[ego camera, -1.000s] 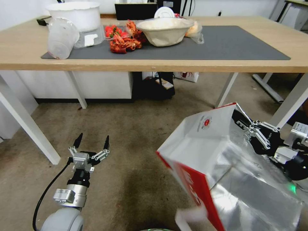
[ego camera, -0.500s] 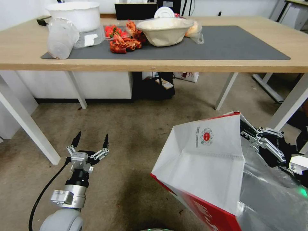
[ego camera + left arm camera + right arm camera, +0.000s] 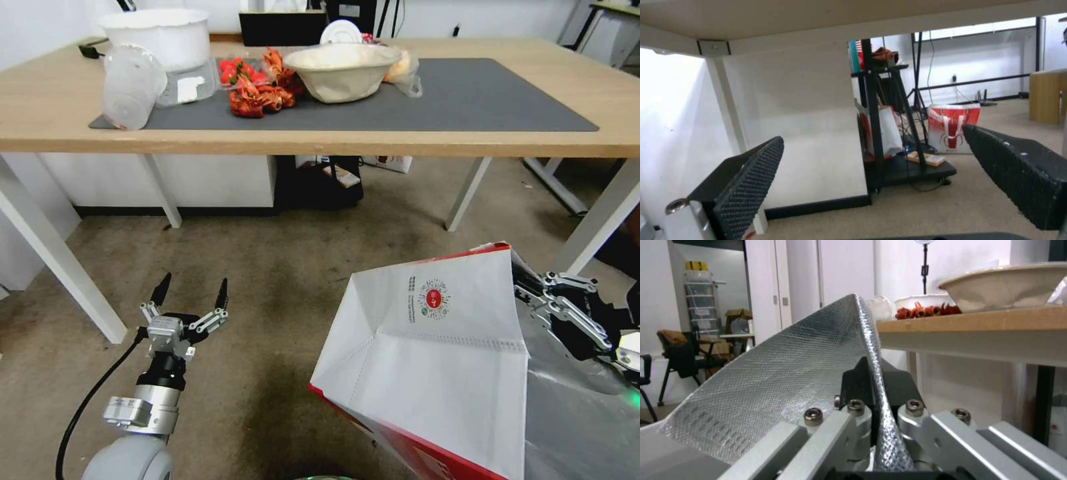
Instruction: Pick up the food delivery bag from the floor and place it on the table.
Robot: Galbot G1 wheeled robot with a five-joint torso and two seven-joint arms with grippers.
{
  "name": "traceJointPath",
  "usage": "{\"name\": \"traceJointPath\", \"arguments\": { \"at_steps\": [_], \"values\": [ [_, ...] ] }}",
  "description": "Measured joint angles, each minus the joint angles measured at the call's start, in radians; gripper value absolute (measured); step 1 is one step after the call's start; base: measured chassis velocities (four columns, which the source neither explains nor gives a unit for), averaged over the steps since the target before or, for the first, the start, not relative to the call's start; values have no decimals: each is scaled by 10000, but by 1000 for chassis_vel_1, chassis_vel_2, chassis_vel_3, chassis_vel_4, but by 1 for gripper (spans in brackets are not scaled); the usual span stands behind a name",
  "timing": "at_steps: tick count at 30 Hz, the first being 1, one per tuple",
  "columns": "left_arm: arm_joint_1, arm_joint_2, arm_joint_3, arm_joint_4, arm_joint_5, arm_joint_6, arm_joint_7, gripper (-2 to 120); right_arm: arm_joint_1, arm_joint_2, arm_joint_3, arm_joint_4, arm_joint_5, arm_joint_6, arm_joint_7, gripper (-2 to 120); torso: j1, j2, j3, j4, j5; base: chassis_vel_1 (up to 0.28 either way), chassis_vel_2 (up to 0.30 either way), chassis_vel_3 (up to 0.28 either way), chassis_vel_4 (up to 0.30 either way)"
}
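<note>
Right hand [image 3: 533,293] stays clamped on the foil rim of the food delivery bag [image 3: 440,353], now hanging tilted, clear of the floor [image 3: 280,267], below the counter [image 3: 320,140]. Left hand [image 3: 190,297] idle, spread wide.

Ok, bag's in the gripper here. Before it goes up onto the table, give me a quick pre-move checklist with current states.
1. Right gripper pinching the food delivery bag at its foil rim: ok.
2. Bag clear of the floor: cannot tell, its bottom is out of frame.
3. Bag raised above the table edge: not ok, it sits below the tabletop.
4. Free landing space on the dark mat, right half: ok.
5. Left gripper open, low over the carpet, apart from the bag: ok.
</note>
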Motion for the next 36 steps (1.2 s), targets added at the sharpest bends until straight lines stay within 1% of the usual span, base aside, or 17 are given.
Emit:
{"name": "traceJointPath", "arguments": {
  "at_steps": [2,4,7,8,10,11,16,21,23,24,27,29,31,36],
  "values": [
    [-2,0,0,-3,13,15,-69,100,4,12,1,1,-1,0,-16,0,1,143,141,2,0,0,0,0,0],
    [0,1,-3,-8,16,21,-84,100,4,17,4,1,-1,0,-21,0,4,184,179,1,0,0,0,0,0],
    [12,3,-15,-24,31,34,-117,100,-4,58,14,11,-9,0,-57,0,34,366,335,2,0,0,0,0,0],
    [12,3,-15,-24,31,34,-117,100,-4,58,14,11,-9,0,-57,0,34,366,335,2,0,0,0,0,0],
    [27,-2,-23,-44,56,38,-128,100,-14,84,23,29,-17,0,-85,0,49,487,442,2,-1,0,0,0,0],
    [27,-2,-23,-44,56,38,-128,100,-14,84,23,29,-17,0,-85,0,49,487,442,2,-1,0,0,0,0],
    [95,-17,-24,-124,129,80,-132,100,-25,115,37,23,-23,0,-190,0,82,707,628,2,-1,0,0,0,0],
    [176,-17,-54,-302,198,276,-142,100,20,116,37,-67,-14,-32,-413,0,128,920,796,2,0,0,0,0,0],
    [236,-13,-82,-432,287,481,-209,100,45,112,37,-135,-4,-44,-492,0,156,1022,867,2,0,0,0,0,0],
    [236,-13,-82,-432,287,481,-209,100,45,112,37,-135,-4,-44,-492,0,156,1022,867,2,0,0,0,0,0],
    [342,-10,-83,-653,393,836,-373,100,57,119,37,-202,-1,-46,-593,0,189,1187,1000,2,0,0,0,0,0],
    [360,-10,-85,-686,409,874,-394,100,59,123,37,-214,-2,-46,-616,0,195,1226,1032,2,0,0,0,0,0],
    [399,-8,-85,-747,444,946,-436,100,79,129,30,-238,-2,-46,-662,0,219,1352,1135,2,-1,0,0,0,0],
    [428,3,-137,-802,456,953,-461,100,86,139,16,-247,-2,-46,-697,0,268,1510,1243,1,0,0,0,0,0]
  ]
}}
